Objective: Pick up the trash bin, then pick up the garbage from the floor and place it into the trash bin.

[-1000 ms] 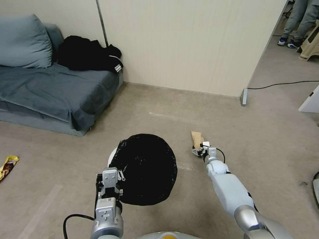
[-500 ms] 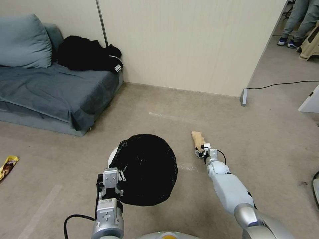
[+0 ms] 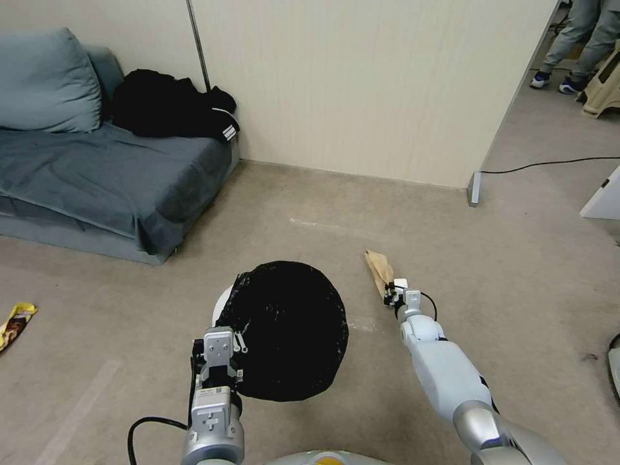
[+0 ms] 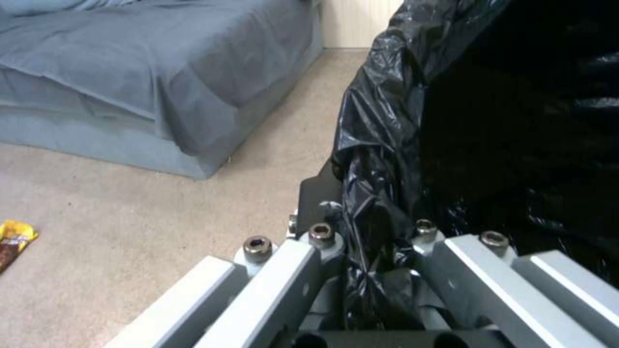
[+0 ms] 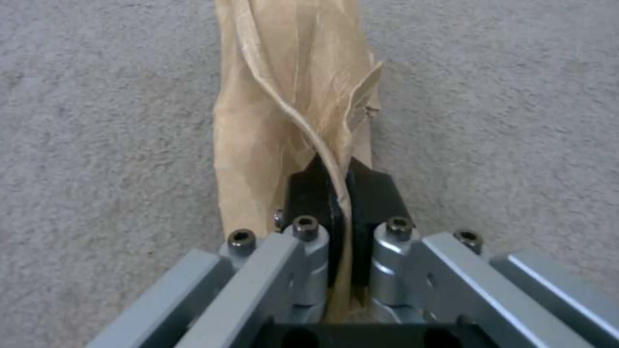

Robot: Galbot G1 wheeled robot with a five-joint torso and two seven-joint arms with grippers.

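Paper first: my right hand (image 5: pixel 340 193) is clenched on a fold of the crumpled brown paper bag (image 5: pixel 293 106), pinching one thin crease between the two black pads (image 5: pixel 309 191). Most of the bag stretches out ahead of the fingertips over the beige-grey short-pile carpet floor (image 3: pixel 452 232); whether its far end touches the carpet I can't tell. That grip is narrow, so I'd judge the lift wants to go slow and straight up, no swinging, or the crease could slide out. Then carry it across toward my left side and let go only once it hangs well inside the opening.

My left hand (image 3: pixel 218 352) is clamped on the near rim of the small round white plastic trash bin (image 3: pixel 223 303), pinching the crinkly black bag liner (image 4: pixel 387 159) folded over the edge. The bin's dark mouth opens just beyond that hand, between my two arms. I want it kept level while the bag comes over.

The bag looks light, flattened and creased lengthwise, floppy rather than stiff. A yellow and brown snack wrapper (image 3: pixel 16 323) lies on the carpet well out past my left hand.
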